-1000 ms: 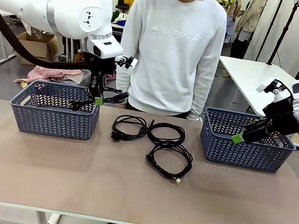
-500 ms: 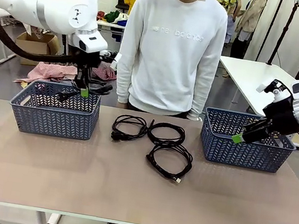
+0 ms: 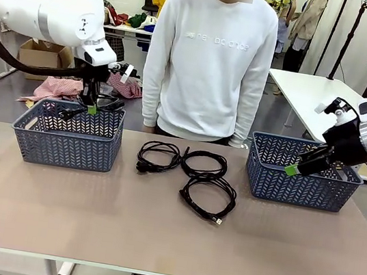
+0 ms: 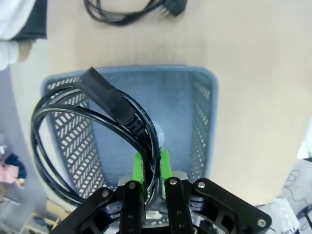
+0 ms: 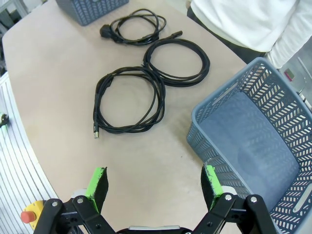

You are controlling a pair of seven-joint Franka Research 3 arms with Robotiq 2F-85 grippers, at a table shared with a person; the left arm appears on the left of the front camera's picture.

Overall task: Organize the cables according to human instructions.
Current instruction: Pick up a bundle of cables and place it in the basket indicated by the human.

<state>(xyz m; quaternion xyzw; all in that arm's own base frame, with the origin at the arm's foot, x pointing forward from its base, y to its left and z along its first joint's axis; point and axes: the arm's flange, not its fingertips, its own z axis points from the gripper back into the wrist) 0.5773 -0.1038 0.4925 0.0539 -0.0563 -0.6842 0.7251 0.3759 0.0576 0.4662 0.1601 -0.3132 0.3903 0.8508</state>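
Within the last second our left hand (image 3: pixel 91 108) had carried its load leftward, from the right end of the left basket (image 3: pixel 65 145) to above its middle. Its pads were pinched narrow on one coiled cable (image 4: pixel 102 91), so we judged a release into that basket was close. Three cables (image 3: pixel 185 160) lay on the tabletop (image 3: pixel 154 244) between the baskets. The human (image 3: pixel 209 58) stood behind them, hands hard to make out, so we read no instruction. Our right hand (image 5: pixel 153 184) hung wide and empty by the right basket (image 3: pixel 300 186). We could not tell whether the held coil's lower loops touched the basket.
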